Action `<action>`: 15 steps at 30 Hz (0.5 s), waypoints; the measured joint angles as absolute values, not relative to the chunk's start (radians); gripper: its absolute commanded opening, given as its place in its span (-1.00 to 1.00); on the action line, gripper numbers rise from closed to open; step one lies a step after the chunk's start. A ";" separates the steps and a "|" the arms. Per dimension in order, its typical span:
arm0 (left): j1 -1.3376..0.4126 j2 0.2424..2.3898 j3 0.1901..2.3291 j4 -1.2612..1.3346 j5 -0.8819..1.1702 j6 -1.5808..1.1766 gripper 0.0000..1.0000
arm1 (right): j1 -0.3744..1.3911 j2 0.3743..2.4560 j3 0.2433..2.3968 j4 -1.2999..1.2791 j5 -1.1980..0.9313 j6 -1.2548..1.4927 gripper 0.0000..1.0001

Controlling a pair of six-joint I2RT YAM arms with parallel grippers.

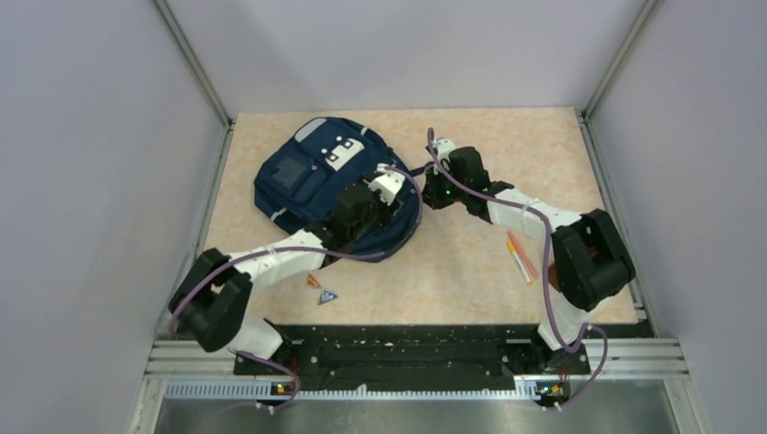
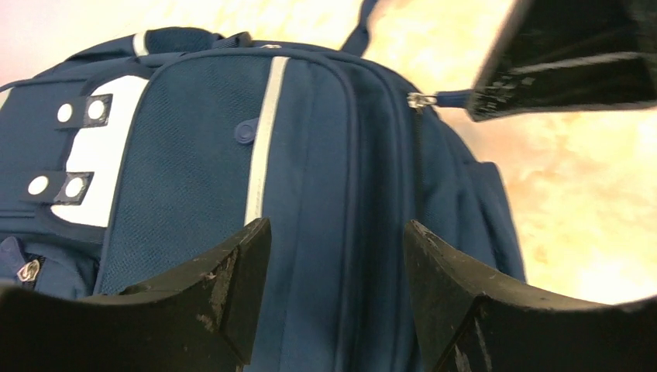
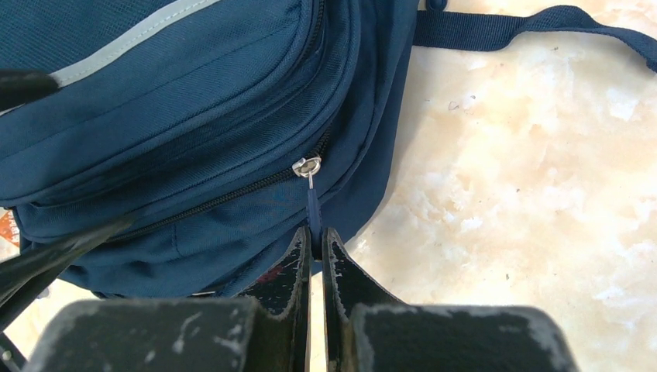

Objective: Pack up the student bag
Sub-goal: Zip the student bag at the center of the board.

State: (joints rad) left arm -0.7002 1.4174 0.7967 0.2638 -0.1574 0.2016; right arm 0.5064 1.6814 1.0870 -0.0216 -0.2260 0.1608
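The student bag [image 1: 303, 176], a large navy backpack with white patches and pale stripes, lies flat at the back left of the table. My left gripper [image 1: 387, 188] hovers over the bag's right part. In the left wrist view it [image 2: 335, 232] is open, with blue fabric [image 2: 325, 155] showing between the fingers and nothing held. My right gripper [image 1: 434, 187] is at the bag's right edge. In the right wrist view it [image 3: 315, 236] is shut on the blue zipper pull tab [image 3: 313, 208] that hangs from the silver slider [image 3: 307, 165]. The zipper [image 3: 209, 203] looks closed.
An orange and white pen [image 1: 520, 258] lies on the table in front of the right arm. Two small triangular pieces [image 1: 321, 289] lie near the front, by the left arm. A bag strap [image 3: 527, 23] trails onto the table. Metal frame posts and grey walls enclose the table.
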 measured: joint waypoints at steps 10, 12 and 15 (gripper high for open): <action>-0.700 1.602 0.907 0.369 -0.340 0.213 0.36 | 0.506 1.660 1.067 -0.007 -0.233 0.162 -1.00; -0.704 1.623 0.919 0.376 -0.361 0.213 0.07 | 0.506 1.658 1.066 -0.007 -0.233 0.162 -1.00; -0.711 1.639 0.920 0.385 -0.357 0.221 -0.66 | 0.506 1.658 1.066 -0.005 -0.228 0.166 -1.00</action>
State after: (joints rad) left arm -0.7113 1.6394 0.9199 0.3847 -0.3573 0.2211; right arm 0.5064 1.6577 1.0664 -0.0051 -0.2276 0.1658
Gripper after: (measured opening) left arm 0.423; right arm 0.020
